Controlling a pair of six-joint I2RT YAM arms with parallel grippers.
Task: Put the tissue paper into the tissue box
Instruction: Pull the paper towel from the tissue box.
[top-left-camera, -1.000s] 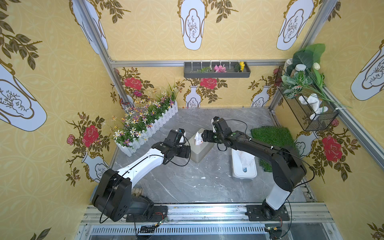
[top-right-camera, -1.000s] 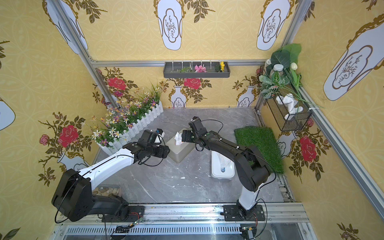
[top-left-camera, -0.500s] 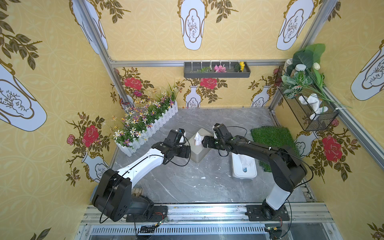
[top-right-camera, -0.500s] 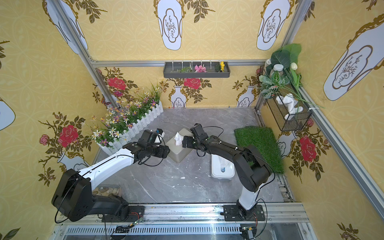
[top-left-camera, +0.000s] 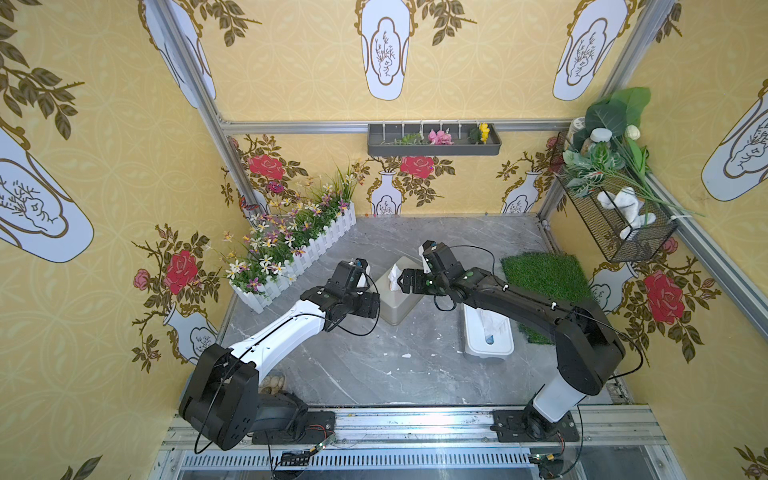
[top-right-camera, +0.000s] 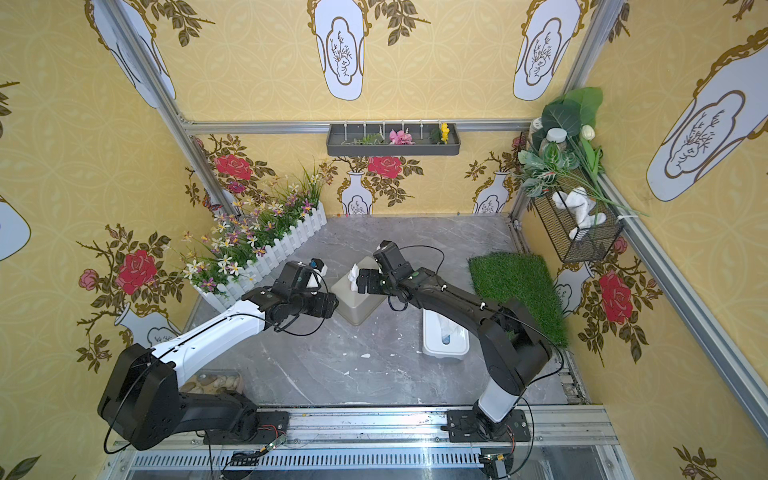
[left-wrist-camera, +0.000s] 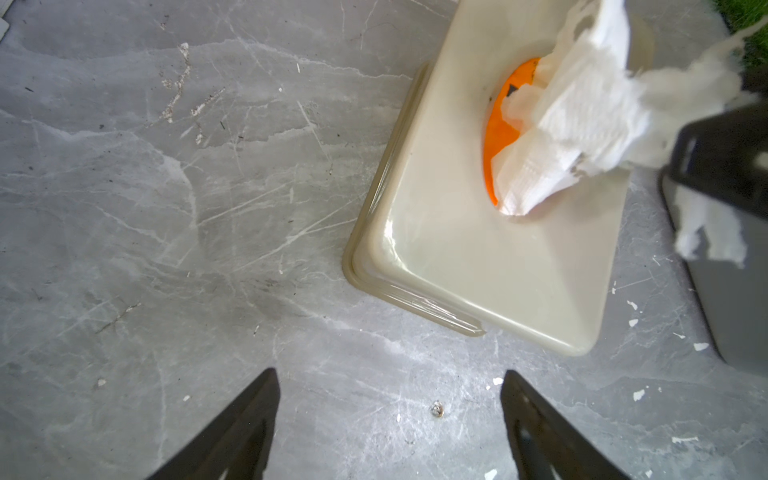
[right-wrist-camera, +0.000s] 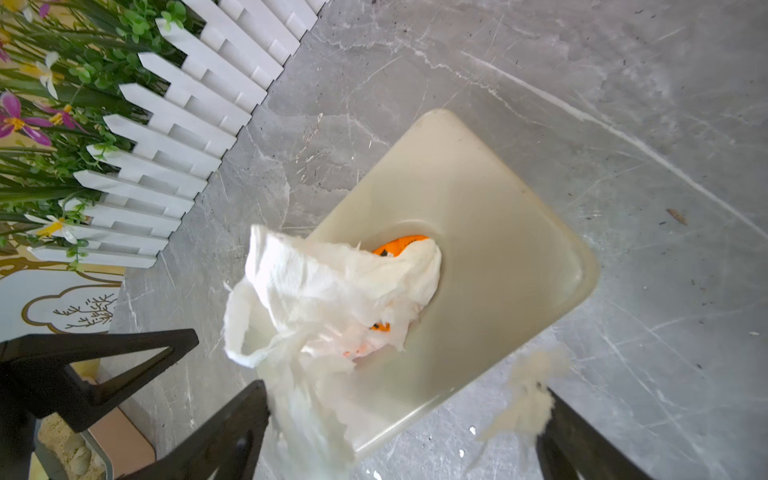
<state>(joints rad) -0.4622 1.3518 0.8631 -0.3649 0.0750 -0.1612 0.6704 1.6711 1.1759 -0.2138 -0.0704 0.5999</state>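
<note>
Open floor (top-left-camera: 365, 365) on the near side of the tissue box (top-left-camera: 395, 309) gives free approach. Picket planter (top-left-camera: 316, 249) bounds the far-left side. 2 obstacles crowd the right: white container (top-left-camera: 488, 347), grass mat (top-left-camera: 544, 270). Tissue paper (top-left-camera: 392, 279) stands in the box's slot.

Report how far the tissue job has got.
Done: one end of the tissue is tucked in the slot of the box. In hand: nothing; the right gripper stands open at the tissue, the left gripper open beside the box. Left: most of the tissue sticks out and needs pushing in.
</note>
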